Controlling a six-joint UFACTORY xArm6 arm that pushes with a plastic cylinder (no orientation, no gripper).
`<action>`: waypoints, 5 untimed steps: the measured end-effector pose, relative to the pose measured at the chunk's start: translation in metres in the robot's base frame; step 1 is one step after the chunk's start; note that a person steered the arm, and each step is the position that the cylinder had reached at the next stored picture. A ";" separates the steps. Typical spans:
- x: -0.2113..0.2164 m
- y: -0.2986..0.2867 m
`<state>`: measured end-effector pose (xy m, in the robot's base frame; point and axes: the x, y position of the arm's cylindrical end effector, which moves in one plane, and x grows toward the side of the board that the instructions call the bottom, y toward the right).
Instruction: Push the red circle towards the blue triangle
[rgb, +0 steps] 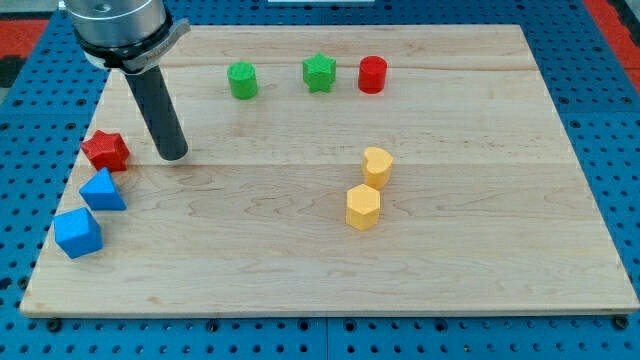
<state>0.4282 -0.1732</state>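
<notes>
The red circle (372, 75) stands near the view's top, right of centre. The blue triangle (102, 189) lies at the view's left edge of the board, far from it. My tip (173, 154) rests on the board at the upper left, just right of a red star (105, 151) and up-right of the blue triangle. It touches no block and is far left of the red circle.
A blue cube (78, 232) sits below the blue triangle. A green cylinder (242, 80) and a green star (319, 73) lie left of the red circle. A yellow heart (377, 165) and a yellow hexagon (363, 207) sit right of centre on the wooden board (480, 250).
</notes>
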 end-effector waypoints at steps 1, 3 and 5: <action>0.000 0.000; -0.003 0.002; -0.001 0.078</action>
<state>0.4268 -0.0954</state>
